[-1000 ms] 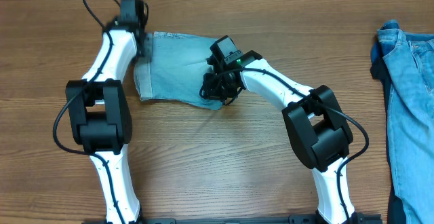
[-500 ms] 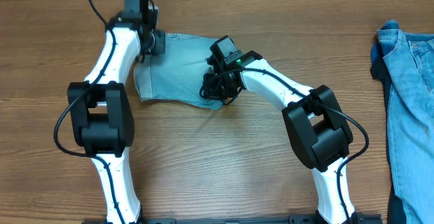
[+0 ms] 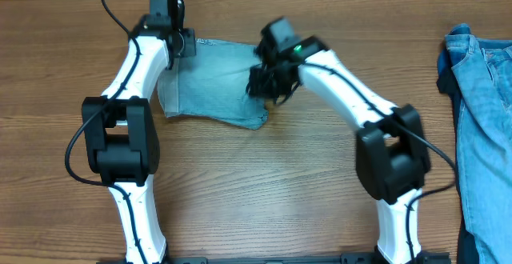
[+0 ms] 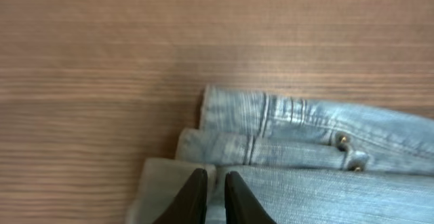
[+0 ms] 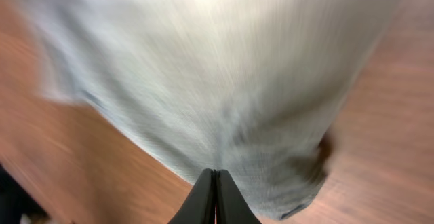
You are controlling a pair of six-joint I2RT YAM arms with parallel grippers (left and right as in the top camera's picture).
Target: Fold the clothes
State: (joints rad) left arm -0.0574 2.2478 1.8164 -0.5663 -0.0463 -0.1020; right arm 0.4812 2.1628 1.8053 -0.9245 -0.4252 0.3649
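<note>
The shorts (image 3: 210,84) were spread left-to-right on the table (image 3: 240,184). The closed right jaws were poised over their right end. The left jaws were set at the far-left corner, nearly closed, any grip not discernible.

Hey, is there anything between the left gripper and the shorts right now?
Nothing visible. The left gripper sits right at the shorts' folded corner, with bare table beside it. The other denim lies far off to the right.
</note>
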